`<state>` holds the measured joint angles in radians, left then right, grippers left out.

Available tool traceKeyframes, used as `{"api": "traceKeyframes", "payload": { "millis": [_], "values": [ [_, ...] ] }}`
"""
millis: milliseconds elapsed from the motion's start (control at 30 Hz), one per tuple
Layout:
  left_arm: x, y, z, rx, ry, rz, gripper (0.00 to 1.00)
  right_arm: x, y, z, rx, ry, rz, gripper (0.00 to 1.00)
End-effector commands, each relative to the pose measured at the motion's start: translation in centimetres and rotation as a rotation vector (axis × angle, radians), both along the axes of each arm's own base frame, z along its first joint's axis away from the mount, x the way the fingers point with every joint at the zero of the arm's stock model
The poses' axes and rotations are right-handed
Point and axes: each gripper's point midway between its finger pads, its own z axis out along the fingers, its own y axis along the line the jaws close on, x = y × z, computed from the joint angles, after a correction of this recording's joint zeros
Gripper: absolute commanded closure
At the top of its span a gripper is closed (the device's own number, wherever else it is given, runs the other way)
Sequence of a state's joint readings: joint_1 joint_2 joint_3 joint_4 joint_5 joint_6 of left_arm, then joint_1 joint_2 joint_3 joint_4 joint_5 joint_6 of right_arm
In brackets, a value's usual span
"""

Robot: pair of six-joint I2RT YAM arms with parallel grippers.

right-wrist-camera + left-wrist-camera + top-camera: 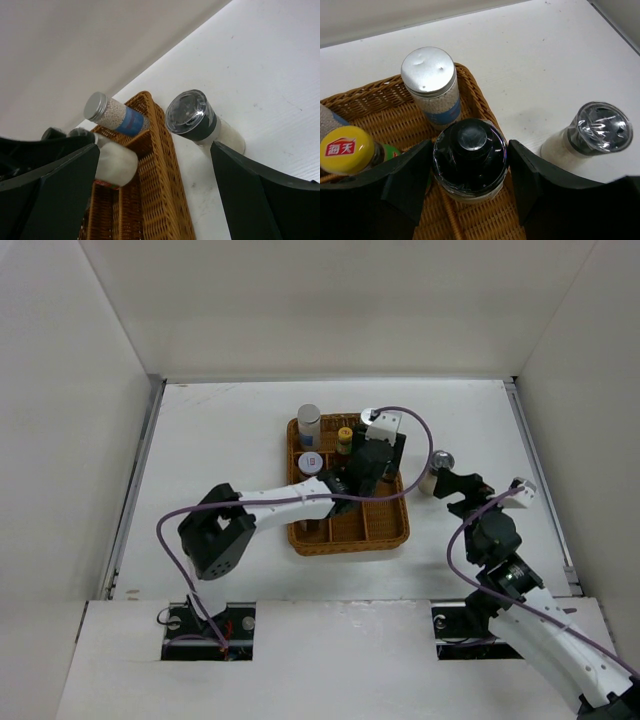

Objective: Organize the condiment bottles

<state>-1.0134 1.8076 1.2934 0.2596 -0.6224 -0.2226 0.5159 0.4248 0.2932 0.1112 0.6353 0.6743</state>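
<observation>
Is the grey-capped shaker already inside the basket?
No, the grey-capped shaker stands on the table just outside the basket rim.

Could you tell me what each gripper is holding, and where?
Left gripper clamps the black-capped pale shaker by its cap sides; right gripper is open, empty.

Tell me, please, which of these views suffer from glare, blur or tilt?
Left wrist: glare off the plastic wrap on the black-capped shaker, and the dark fingers at the bottom look soft. Right wrist: tilted horizon, glossy reflections on the grey-capped shaker. Top: even light, faint shadows, no strong glare.
</observation>
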Motion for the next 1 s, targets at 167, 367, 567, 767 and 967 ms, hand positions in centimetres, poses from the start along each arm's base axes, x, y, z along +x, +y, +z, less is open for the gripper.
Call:
{"api": "traceKeyframes", "payload": {
  "millis": [167, 367, 567, 767, 967],
  "values": [
    [4.1, -1.8, 3.5, -0.154, -0.126, 0.040, 0.66, 0.0, 0.1, 1.1, 0.035, -0.046, 0.011, 0.00],
    [5.1, -1.6, 0.9, -0.151, -0.119, 0.056, 0.64, 0.1, 0.2, 0.9, 0.037, -0.047, 0.014, 0.00],
    [4.6, -1.0, -0.7, -0.152, -0.103, 0.073, 0.40, 0.2, 0.2, 0.8, 0.034, -0.045, 0.017, 0.00],
    [3.5, -1.2, 0.8, -0.175, -0.111, 0.053, 0.14, 0.3, 0.3, 0.8, 0.029, -0.038, 0.017, 0.00],
    [1.0, -1.1, 6.9, -0.267, -0.168, 0.011, 0.10, -0.3, -0.3, 1.4, 0.030, -0.054, 0.005, 0.00]
  ]
}}
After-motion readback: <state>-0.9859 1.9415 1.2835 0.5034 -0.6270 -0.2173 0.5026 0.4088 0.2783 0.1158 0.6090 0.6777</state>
